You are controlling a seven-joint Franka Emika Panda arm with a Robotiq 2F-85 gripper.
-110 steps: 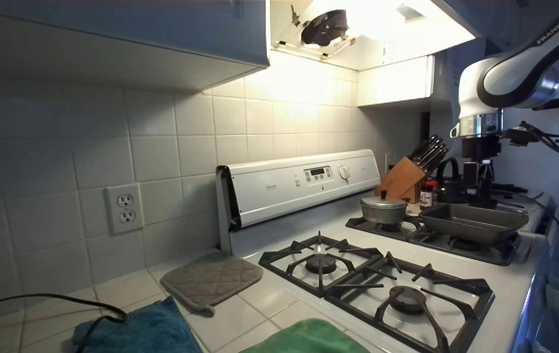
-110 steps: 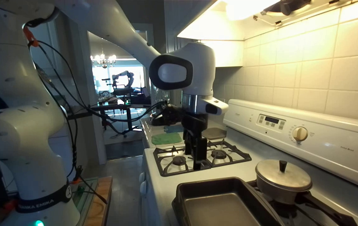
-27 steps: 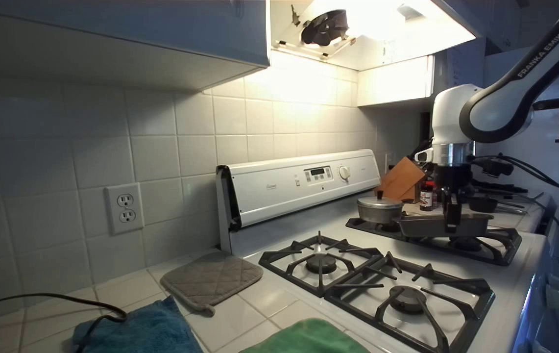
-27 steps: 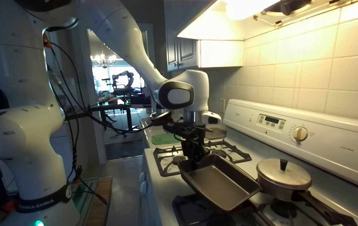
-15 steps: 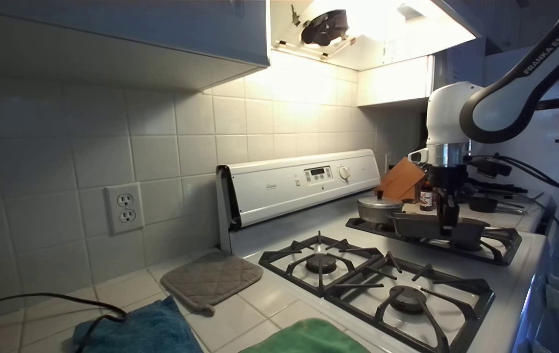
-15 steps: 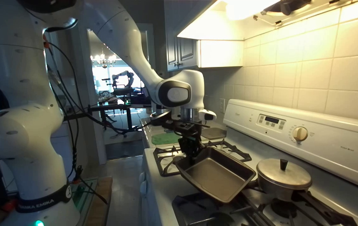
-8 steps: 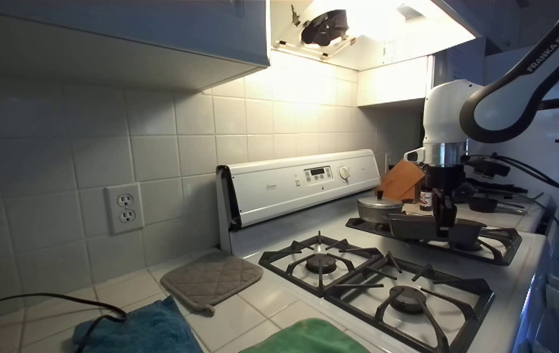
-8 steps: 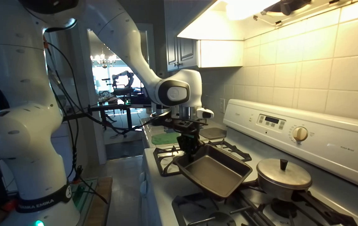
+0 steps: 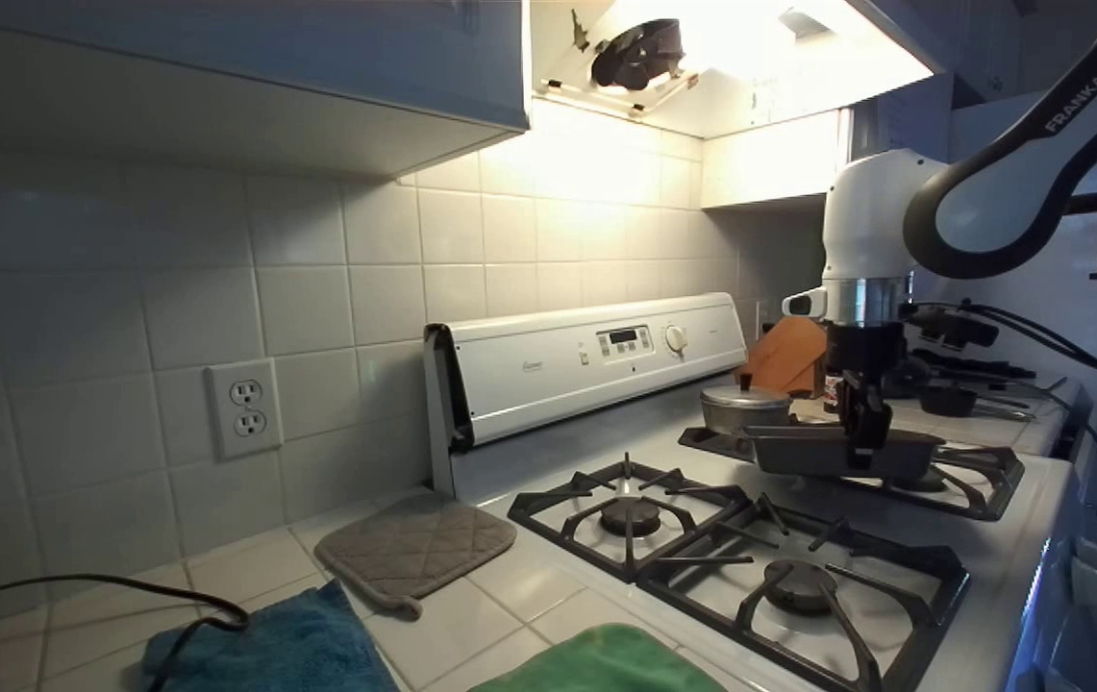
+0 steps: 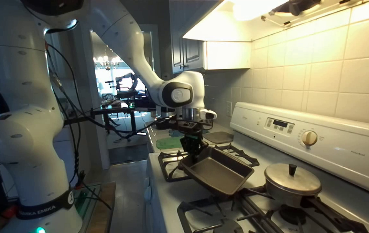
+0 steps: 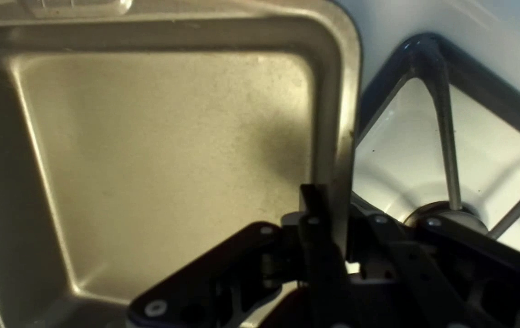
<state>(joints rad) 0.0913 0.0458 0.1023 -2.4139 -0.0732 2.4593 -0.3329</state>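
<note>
The gripper (image 11: 339, 205) is clamped on the rim of a metal pan (image 10: 218, 173): one finger goes inside, the other sits outside, and the thin wall is between them. The pan is held over the stove (image 10: 171, 192), between the far grate (image 9: 692, 540) and the near grate (image 10: 252, 212) in an exterior view; I cannot tell if its low end touches the near bars. A small gap shows between its corner and the lidded pot (image 10: 292, 181). On its other side, a strip of white stove top runs out to the front edge. The pan looks longer than it is wide. Its long way starts at the held end, which looks higher, and slants down toward the near grate. Farther out, a gray pot holder (image 9: 418, 543) and a green cloth (image 9: 601, 663) lie on the tiled counter (image 9: 457, 630).
</note>
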